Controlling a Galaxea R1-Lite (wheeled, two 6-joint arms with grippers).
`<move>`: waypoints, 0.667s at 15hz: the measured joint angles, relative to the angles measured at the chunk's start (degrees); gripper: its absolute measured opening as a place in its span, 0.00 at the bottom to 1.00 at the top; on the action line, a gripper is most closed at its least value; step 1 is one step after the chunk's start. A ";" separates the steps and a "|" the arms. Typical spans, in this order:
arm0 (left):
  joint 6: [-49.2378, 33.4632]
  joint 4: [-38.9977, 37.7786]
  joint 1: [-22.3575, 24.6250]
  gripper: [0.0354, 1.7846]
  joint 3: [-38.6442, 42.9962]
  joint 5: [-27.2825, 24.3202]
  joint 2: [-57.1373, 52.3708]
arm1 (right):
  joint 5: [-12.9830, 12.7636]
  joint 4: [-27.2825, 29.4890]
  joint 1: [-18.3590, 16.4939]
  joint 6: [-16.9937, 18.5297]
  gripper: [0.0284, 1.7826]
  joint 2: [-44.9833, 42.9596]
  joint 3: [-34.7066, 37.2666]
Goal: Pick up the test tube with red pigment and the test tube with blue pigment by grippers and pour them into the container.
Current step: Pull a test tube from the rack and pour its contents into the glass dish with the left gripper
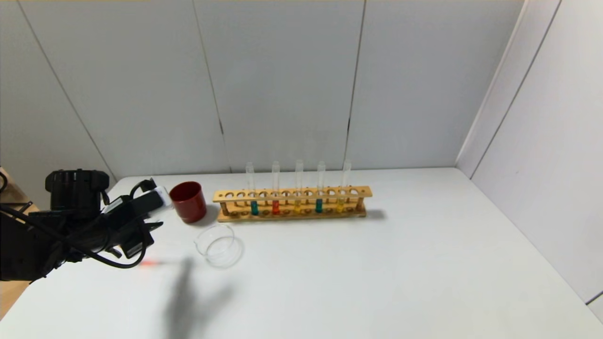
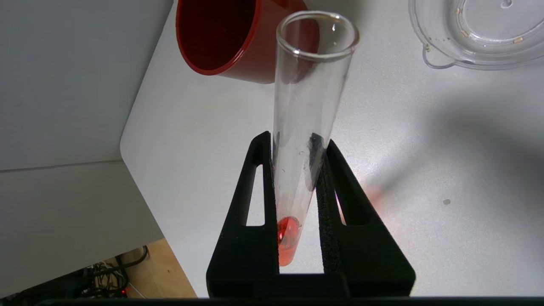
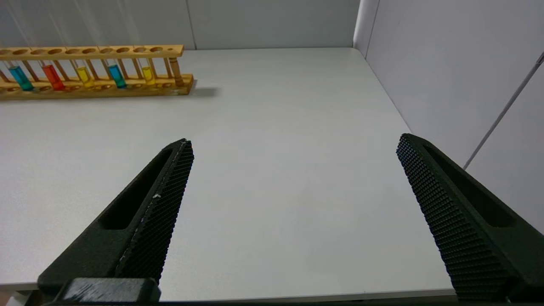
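Clamping the test tube with red pigment (image 2: pixel 306 127) in the left gripper (image 2: pixel 297 144), near the container (image 2: pixel 429 42), tube barely discernible in head view. Hanging wide open and empty, the right gripper (image 3: pixel 293 148), out of head view.

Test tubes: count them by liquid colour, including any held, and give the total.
Red tubes: 2, one racked, one held in the left end effector.
Blue tubes: 2.
Yellow tubes: 2.
Total: 6.

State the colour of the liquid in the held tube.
Orange-red liquid, clearest in the left wrist view.
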 joint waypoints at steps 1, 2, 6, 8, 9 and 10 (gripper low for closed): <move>0.94 0.00 -0.37 0.16 0.00 0.05 0.22 | -0.05 -0.02 0.00 0.00 0.98 0.00 0.00; 2.44 0.00 -0.52 0.16 0.00 0.07 0.39 | -0.02 -0.02 0.00 0.00 0.98 0.00 0.00; 7.51 -0.05 -0.78 0.16 0.22 0.13 1.02 | -0.05 -0.02 0.00 -0.02 0.98 0.00 0.00; 9.61 -0.02 -0.91 0.16 0.16 0.18 1.27 | -0.02 -0.02 0.00 -0.02 0.98 0.00 0.00; 10.62 -0.02 -0.98 0.16 0.16 0.18 1.35 | -0.02 0.00 0.00 0.00 0.98 0.00 0.00; 11.47 0.02 -1.16 0.16 0.13 0.27 1.44 | -0.02 0.00 0.00 0.00 0.98 0.00 0.00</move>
